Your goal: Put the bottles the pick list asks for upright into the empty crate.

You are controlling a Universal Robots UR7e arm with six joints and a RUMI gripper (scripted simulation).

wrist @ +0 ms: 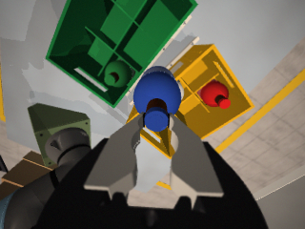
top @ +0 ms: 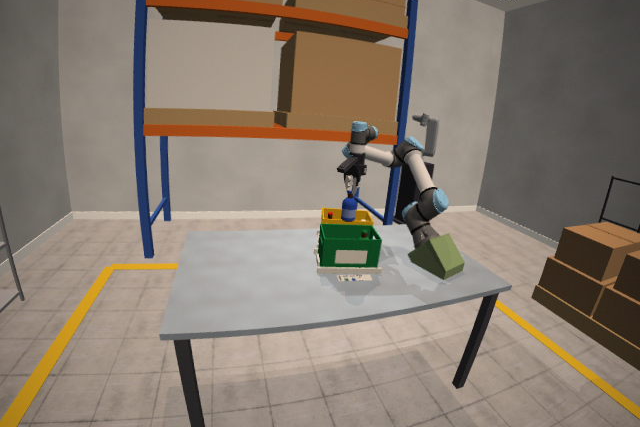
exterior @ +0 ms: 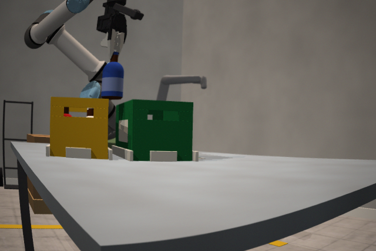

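- my pincer [top: 352, 190] [exterior: 115, 52] [wrist: 156, 114] is closed on the neck of the blue-labelled bottle [top: 349, 208] [exterior: 112, 80] [wrist: 157, 93], which hangs close to upright.
- the bottle is above the crates, its base just over rim height in the exterior view, near the gap between the yellow crate [top: 325, 213] [exterior: 79, 133] [wrist: 232, 121] and the green crate [top: 325, 250] [exterior: 162, 134] [wrist: 82, 83].
- i judge the step in hand to be carrying it across to the green crate. i should keep this height or rise a little, since the base has scant room over the green wall.
- i should centre it over a free compartment, straighten it, then lower it plumb, so it catches neither a divider nor the rim and shoves the crate.
- only once its base is down should i open, and rise straight up.
- the wrist view shows the green crate's dividers and a green bottle [wrist: 115, 73] in one corner compartment; the exterior view hides that behind the wall.
- the wrist view also shows a red bottle [wrist: 214, 93] standing in the yellow crate.
- the top view alone shows the face of the pick list [top: 354, 277], beside the green crate; its counts are too small for me to read.
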